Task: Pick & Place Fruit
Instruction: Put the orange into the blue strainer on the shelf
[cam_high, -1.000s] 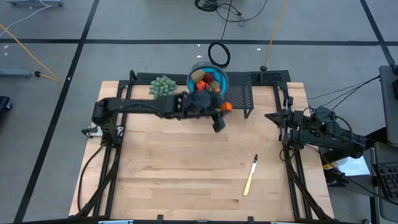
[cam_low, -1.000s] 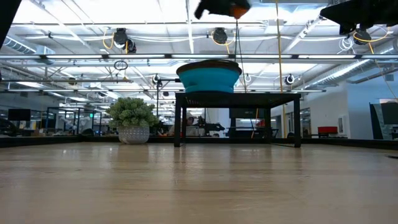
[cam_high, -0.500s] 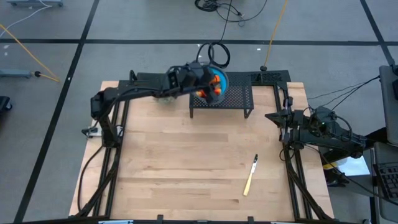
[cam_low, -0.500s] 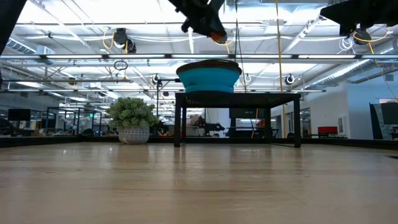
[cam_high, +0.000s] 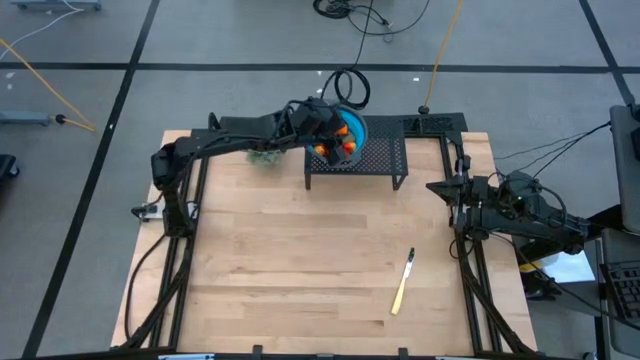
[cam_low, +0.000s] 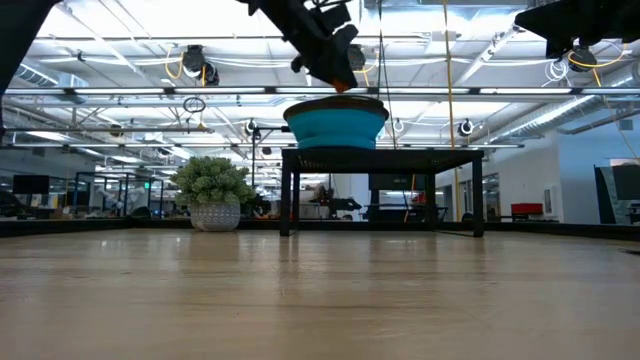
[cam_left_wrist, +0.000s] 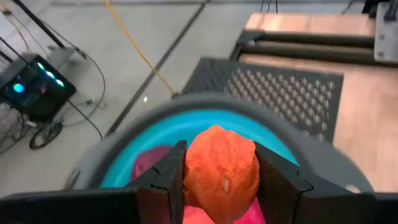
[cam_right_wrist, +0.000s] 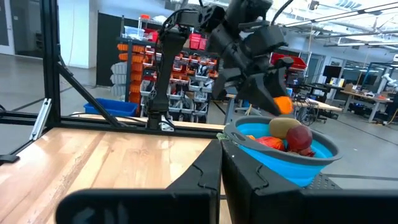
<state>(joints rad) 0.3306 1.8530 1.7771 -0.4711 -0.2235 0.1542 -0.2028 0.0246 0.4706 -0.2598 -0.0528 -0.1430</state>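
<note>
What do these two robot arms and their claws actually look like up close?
Both arms are dark, nearly black, built of slim jointed segments with black cables trailing along them. The left gripper ends in two flat, blocky black fingers. The right gripper has the same angular black fingers. No markings are visible.

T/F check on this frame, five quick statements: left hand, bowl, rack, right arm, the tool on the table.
1. The left hand is shut on an orange fruit. True.
2. That hand is above the blue bowl. True.
3. The bowl sits directly on the wooden table. False: it stands on a black perforated rack raised on legs.
4. The right hand is reaching into the bowl. False: it is parked at the table's right edge, shut and holding nothing.
5. A yellow-handled tool lies on the table, apart from both arms. True.
</note>
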